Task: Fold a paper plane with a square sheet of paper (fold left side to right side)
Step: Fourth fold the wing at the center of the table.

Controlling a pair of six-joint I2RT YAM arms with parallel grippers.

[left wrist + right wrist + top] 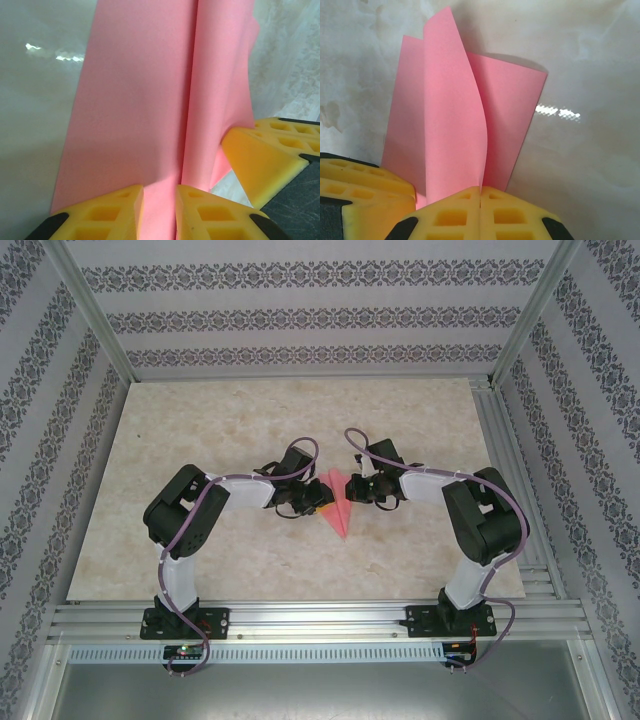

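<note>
Right claw (480,192): yellow fingertips pressed together, pinching a raised flap of the pink-red creased paper plane (445,125), likely to carry it across.
Left claw (159,202): slightly spread, straddling the centre crease, apparently steadying it.
Location: mid pale marbled worktop (200,440), between both arms.

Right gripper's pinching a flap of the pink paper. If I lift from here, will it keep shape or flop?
Likely floppy: the pink paper bows above the shut right gripper. Probably light; a push may slide it across the glossy table. Its layers stand apart, so creases may spring open.
</note>
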